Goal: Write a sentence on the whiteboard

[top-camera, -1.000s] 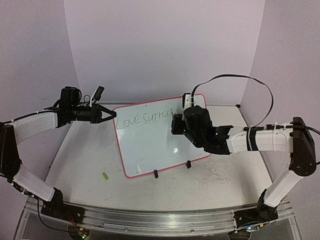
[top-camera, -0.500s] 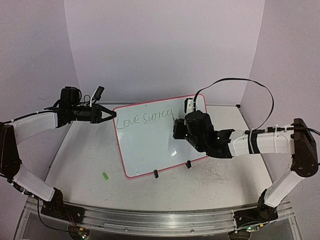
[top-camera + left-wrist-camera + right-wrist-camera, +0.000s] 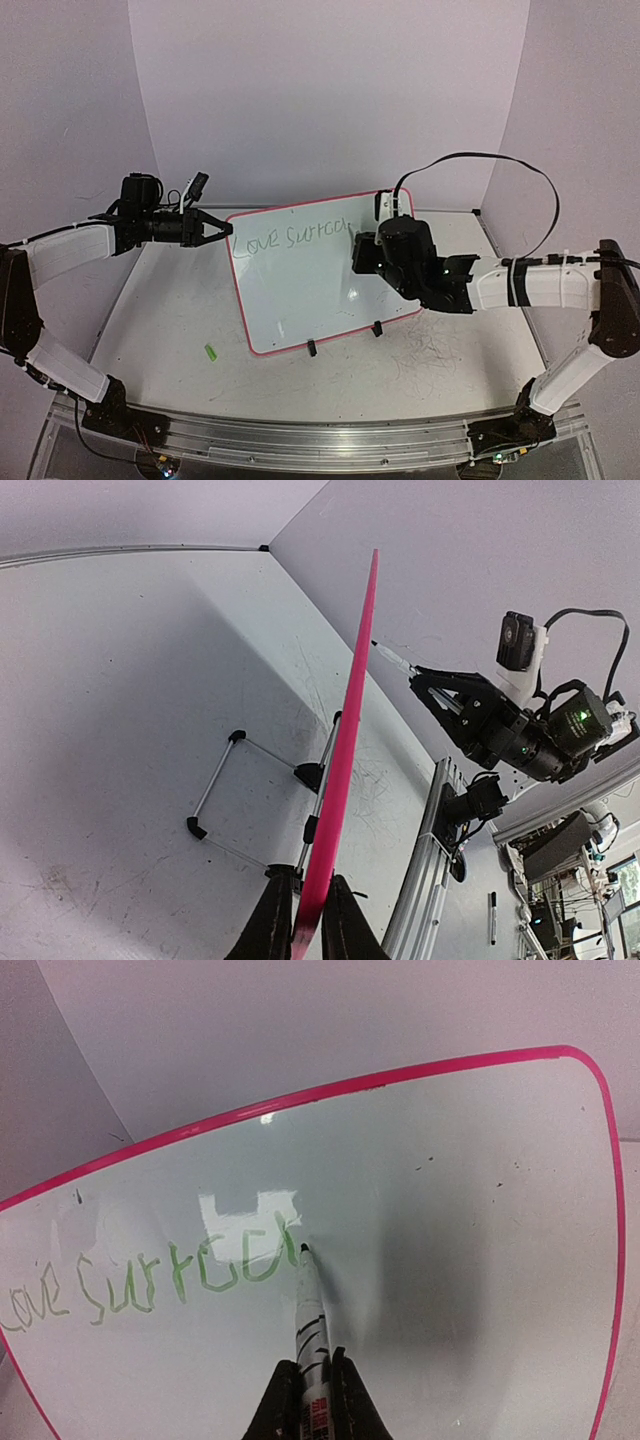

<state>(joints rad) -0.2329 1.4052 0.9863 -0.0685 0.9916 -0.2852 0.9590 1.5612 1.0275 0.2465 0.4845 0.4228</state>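
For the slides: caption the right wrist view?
Right gripper pinches a white marker, tip touching the pink-rimmed white whiteboard at the end of thin green handwritten lettering.

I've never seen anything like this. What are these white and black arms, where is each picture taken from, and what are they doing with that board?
These are two robot arms bolted to a table, each ending in a two-finger claw. One picture looks down from above. The other two come from small cameras on the arms' wrists. The left gripper is shut on the pink edge of the whiteboard, which stands propped up. The right gripper is shut on a marker, whose tip touches the board at the end of the green sentence, which begins "Love". A small green piece lies on the table in front of the board.
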